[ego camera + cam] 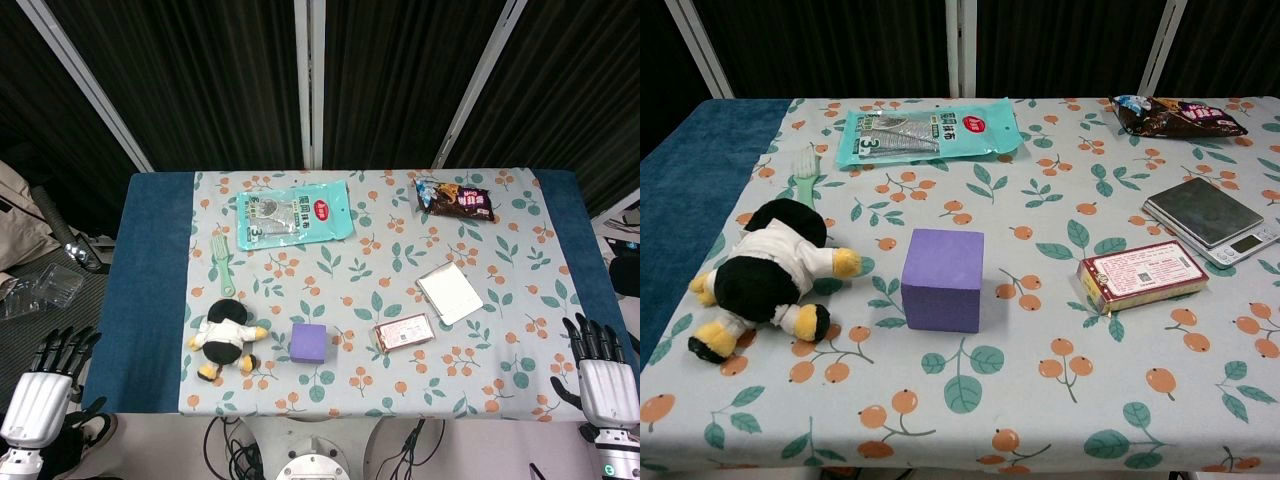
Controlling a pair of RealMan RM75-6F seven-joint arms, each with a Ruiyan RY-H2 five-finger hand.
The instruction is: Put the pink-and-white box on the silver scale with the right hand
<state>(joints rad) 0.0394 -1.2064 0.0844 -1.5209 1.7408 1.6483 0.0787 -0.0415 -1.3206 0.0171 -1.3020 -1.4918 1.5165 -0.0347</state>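
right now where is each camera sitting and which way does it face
Head view: high above the near edge, looking steeply down on the whole table; left hand and right hand show at the bottom corners.
Chest view: low at the near edge, looking across the tabletop; no body shows.
Both share the pink-and-white box, silver scale, purple block and plush toy.

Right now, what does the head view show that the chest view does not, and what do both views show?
Only the head view shows the two hands, the left hand and the right hand, both off the table with fingers apart and holding nothing. Only the chest view shows the small display on the silver scale. Both show the pink-and-white box beside the scale, the purple block, the penguin plush and the green fork.
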